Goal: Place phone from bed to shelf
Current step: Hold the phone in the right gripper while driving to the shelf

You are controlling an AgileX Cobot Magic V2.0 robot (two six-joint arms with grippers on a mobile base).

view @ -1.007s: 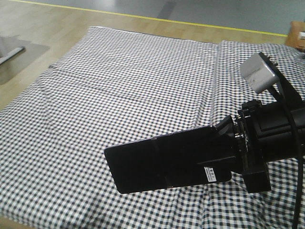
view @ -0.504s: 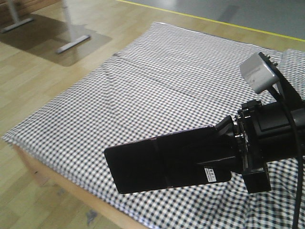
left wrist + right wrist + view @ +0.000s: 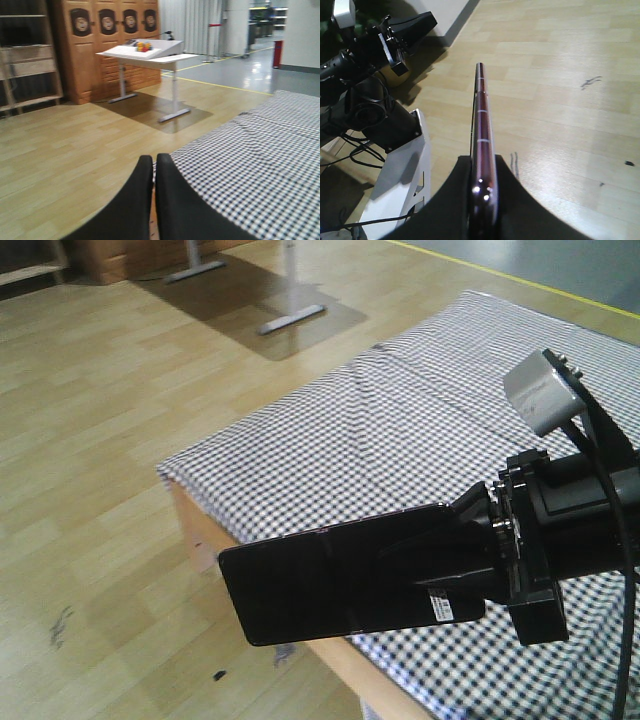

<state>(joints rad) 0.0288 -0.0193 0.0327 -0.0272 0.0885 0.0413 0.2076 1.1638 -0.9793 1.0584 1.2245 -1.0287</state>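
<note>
The phone (image 3: 340, 580), flat and glossy black with a crease and a small white sticker, hangs in the air in front of the bed's edge. My right gripper (image 3: 455, 560) is shut on its right end. Seen edge-on in the right wrist view, the phone (image 3: 481, 115) shows a pinkish rim, clamped by the right gripper (image 3: 483, 172) above the wooden floor. The bed (image 3: 430, 420), with its black-and-white check sheet, lies behind and to the right. My left gripper (image 3: 153, 160) is shut and holds nothing, at the bed's (image 3: 260, 160) edge. A pale wooden shelf (image 3: 31, 65) stands at the far left.
A white desk (image 3: 147, 52) on metal legs stands on the wooden floor (image 3: 90, 440) beyond the bed corner. An orange-brown cabinet (image 3: 110, 35) is behind it. My left arm and the white base (image 3: 380, 100) show left of the phone.
The front view has swung left: the bed has slid to the right, and its corner, the floor and the desk legs have come into view. The phone stays in the right gripper.
</note>
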